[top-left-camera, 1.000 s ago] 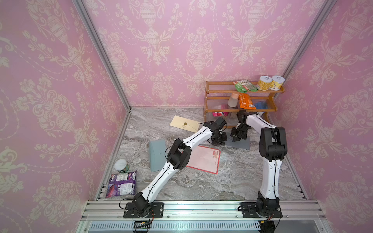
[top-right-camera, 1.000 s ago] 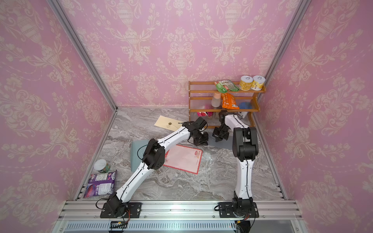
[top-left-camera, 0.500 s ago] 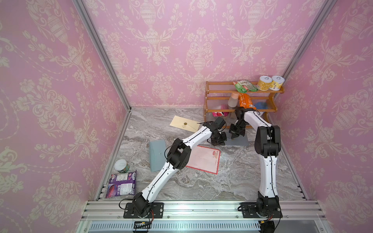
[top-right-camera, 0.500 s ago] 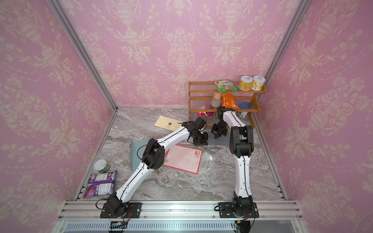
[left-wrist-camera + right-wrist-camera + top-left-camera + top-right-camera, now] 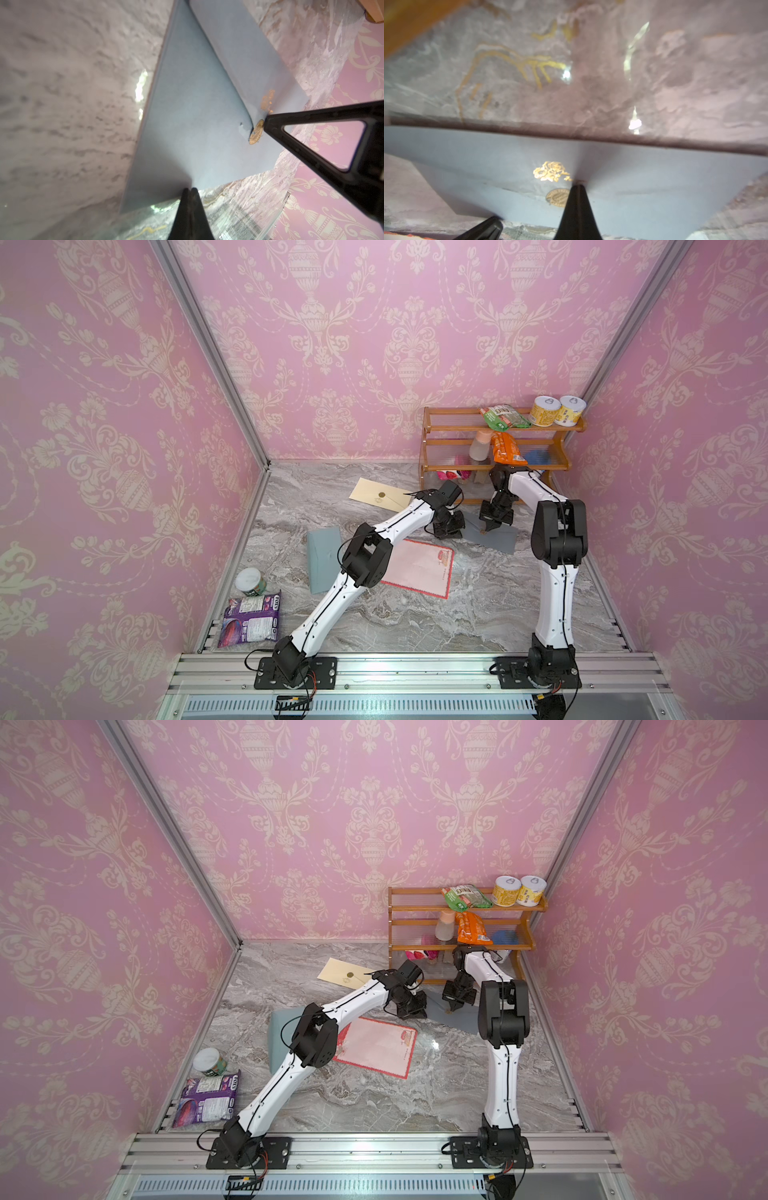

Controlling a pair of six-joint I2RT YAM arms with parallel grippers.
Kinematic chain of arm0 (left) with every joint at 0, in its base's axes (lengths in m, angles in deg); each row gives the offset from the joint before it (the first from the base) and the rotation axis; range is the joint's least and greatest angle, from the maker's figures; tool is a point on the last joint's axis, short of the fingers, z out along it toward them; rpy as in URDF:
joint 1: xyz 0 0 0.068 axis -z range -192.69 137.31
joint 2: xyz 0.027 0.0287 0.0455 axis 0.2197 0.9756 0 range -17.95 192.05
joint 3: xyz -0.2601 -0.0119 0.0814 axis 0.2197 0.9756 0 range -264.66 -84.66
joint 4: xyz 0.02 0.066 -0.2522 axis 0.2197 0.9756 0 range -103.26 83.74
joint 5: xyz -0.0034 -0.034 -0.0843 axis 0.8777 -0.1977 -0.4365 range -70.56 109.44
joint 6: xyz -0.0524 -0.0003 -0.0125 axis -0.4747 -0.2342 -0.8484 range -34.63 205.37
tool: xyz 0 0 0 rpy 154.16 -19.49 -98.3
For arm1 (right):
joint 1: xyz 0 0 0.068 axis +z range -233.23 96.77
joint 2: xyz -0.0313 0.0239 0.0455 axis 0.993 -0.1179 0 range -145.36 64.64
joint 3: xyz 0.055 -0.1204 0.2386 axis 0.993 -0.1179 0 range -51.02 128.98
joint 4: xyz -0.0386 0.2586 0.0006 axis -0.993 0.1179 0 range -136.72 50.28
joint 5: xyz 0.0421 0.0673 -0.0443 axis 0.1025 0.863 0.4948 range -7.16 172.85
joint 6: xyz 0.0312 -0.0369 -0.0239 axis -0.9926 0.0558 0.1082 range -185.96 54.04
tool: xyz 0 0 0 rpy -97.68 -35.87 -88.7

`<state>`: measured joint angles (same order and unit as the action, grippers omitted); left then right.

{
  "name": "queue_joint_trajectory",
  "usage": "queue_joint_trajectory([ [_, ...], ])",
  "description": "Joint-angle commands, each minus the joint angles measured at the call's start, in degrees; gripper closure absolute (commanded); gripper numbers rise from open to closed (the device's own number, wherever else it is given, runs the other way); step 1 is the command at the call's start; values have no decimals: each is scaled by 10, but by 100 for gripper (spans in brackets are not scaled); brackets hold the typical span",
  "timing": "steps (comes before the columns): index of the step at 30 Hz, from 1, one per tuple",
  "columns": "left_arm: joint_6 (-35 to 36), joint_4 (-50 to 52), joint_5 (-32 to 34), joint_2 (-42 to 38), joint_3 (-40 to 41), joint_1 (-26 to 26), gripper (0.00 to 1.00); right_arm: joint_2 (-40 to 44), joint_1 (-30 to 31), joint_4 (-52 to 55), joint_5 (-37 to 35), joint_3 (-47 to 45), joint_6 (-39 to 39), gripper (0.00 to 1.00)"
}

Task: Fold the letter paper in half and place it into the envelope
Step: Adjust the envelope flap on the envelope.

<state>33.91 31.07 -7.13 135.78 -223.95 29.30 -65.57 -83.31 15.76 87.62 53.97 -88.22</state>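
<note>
Blue envelope point(image 5: 500, 538): flat on the worktop point(image 5: 478, 614) just in front of the wooden shelf point(image 5: 453, 428), its pointed flap ending beside a round gold seal point(image 5: 256, 133). Letter paper point(image 5: 422, 568): pink with a red border, unfolded, flat on the worktop, farther from the shelf than the envelope, near it and outside it. Left claw point(image 5: 189, 190): fingers pressed together, tip at an edge of the envelope; right claw point(image 5: 578, 185): fingers pressed together, tip at the flap's point beside the seal, though whether paper is pinched between them cannot be told.
</note>
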Motion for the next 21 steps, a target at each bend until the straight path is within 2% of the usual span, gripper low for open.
queue_joint_trajectory([
  [1, -16, 71, 48, 23, 35, -12, 100, -11, -14, 14, -83, -30, 16, 100],
  [3, -19, 70, 48, 24, 34, -13, 100, -8, -14, 13, -77, -31, 19, 100],
  [16, -32, 54, 42, 31, 35, -10, 100, 3, 36, -33, 81, -61, 10, 100],
  [21, -31, 54, 39, 33, 35, -8, 100, -10, 41, -30, 101, -41, 6, 100],
])
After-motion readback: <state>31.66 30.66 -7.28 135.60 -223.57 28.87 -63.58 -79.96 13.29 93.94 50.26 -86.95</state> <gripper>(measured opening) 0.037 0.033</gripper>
